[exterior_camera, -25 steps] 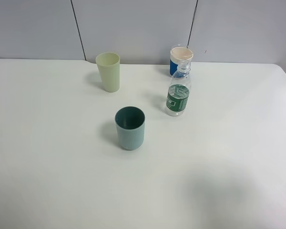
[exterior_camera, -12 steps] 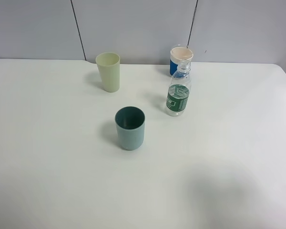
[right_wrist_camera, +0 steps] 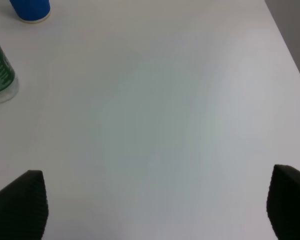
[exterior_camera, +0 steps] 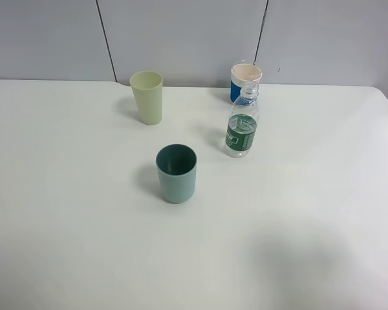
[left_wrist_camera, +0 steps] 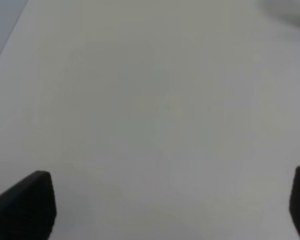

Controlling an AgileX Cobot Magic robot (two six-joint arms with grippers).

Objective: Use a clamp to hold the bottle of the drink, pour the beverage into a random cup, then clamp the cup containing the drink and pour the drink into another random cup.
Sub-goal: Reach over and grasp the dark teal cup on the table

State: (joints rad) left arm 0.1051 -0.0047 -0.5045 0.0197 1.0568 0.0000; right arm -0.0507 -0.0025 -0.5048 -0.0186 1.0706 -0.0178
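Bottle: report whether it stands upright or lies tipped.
Upright. The bottle stands on its base on the table, neck up, in front of the blue cup.

Bright, soft, even light. A wide faint shadow lies on the table (exterior_camera: 64, 258). Ahead of the left pincer (left_wrist_camera: 168, 207) the view is blurred, perhaps out of focus.

You have a white table (exterior_camera: 64, 213) before you, with four things standing upright on it. A pale green cup (exterior_camera: 147, 97) stands at the back left and a blue cup (exterior_camera: 245, 81) (white-rimmed) at the back edge. The clear bottle (exterior_camera: 242, 129), green-labelled, stands just in front of the blue one. A teal cup (exterior_camera: 176, 173) stands near the middle, apart from the others.
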